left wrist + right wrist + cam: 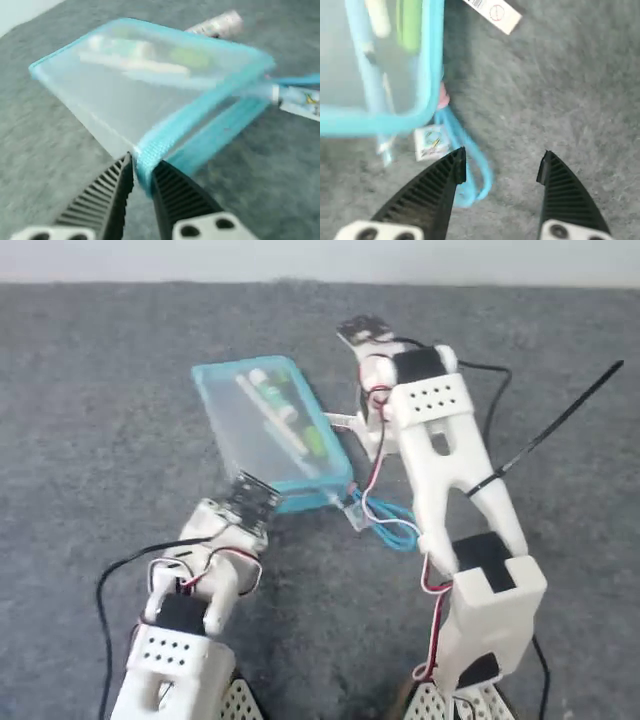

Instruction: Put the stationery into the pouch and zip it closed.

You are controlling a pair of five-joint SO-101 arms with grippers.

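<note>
Tilted over the grey carpet, mid-table between the two arms: the translucent pouch with blue trim. Runs on a diagonal in the high view, long axis from the far-left end down to the near-right end beside the right arm. Carries a blue cord loop and a small tag at its near-right corner, both trailing onto the carpet. Holds stationery inside already: pale pens and something green, laid along the same long axis, closer to the long side facing the right arm. At the near-left corner, the left gripper, fingers drawn together and clamped on the blue-trimmed edge. Above bare carpet just beside the cord loop, the right gripper, jaws spread wide, gripping nothing. Points down at the carpet, one fingertip overlapping the loop in its own wrist view. State of the zip: cannot tell.
</note>
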